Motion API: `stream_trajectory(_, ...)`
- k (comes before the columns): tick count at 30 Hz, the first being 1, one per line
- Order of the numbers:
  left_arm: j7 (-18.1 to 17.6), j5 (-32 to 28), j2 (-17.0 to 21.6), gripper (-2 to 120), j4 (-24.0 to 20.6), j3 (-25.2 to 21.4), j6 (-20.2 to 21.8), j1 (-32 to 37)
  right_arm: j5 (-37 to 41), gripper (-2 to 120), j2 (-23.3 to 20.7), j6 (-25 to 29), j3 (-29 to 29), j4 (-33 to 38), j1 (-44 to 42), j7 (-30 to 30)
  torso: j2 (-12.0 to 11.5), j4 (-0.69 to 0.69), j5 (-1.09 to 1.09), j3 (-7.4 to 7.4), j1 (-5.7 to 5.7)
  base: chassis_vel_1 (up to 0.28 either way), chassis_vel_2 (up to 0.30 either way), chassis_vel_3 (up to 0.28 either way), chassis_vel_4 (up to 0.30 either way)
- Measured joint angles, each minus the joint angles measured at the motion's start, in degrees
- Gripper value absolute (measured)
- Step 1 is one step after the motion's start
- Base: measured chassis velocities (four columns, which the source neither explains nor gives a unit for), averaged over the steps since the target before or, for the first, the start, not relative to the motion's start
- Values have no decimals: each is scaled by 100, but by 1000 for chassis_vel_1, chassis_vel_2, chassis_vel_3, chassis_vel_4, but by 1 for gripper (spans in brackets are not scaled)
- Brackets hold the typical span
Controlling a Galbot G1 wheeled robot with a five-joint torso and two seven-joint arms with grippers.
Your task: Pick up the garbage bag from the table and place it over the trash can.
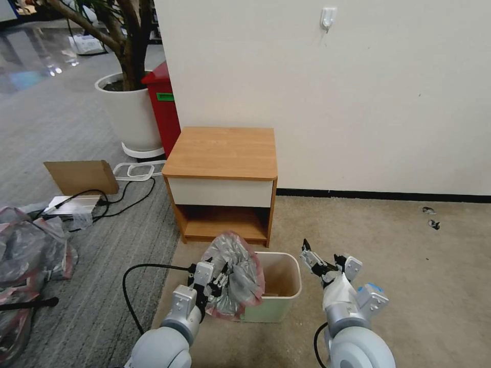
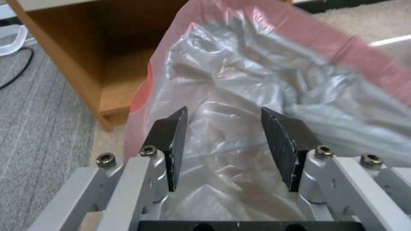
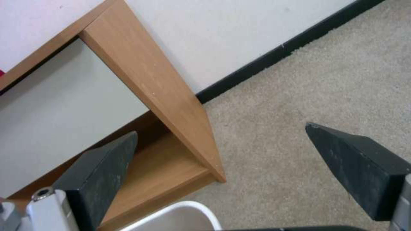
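Observation:
The garbage bag, crinkly grey plastic with a pink-red rim, hangs over the left side of the cream trash can, which stands on the carpet in front of the wooden table. My left gripper is pressed against the bag's left side. In the left wrist view the left gripper is open, with the bag's plastic bulging between its black fingers. My right gripper hovers open to the right of the can, holding nothing. The right wrist view looks past the right gripper at the table and the can's rim.
A heap of grey-red bags lies on the floor at far left. Cardboard and black cables lie left of the table. A white plant pot and a red bin stand behind. Open carpet lies to the right.

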Motion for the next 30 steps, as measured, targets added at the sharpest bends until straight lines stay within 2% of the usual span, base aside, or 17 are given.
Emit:
stream_trajectory(14, -458, -412, -104, 46, 263, 221, 266, -220, -41, 100, 26, 26, 22, -139, 26, -7, 0, 0, 0, 0, 0, 0, 0, 0, 0)
stream_trajectory(22, -943, -846, -189, 39, 383, 367, 608, -562, -66, 100, 41, 53, 45, -213, 33, -7, 0, 0, 0, 0, 0, 0, 0, 0, 0)
stream_trajectory(30, -1091, -953, -268, 29, 488, 432, 733, -705, -71, 100, 37, 60, 59, -217, 26, -7, 0, 0, 1, 0, 0, 0, 0, 0, 0)
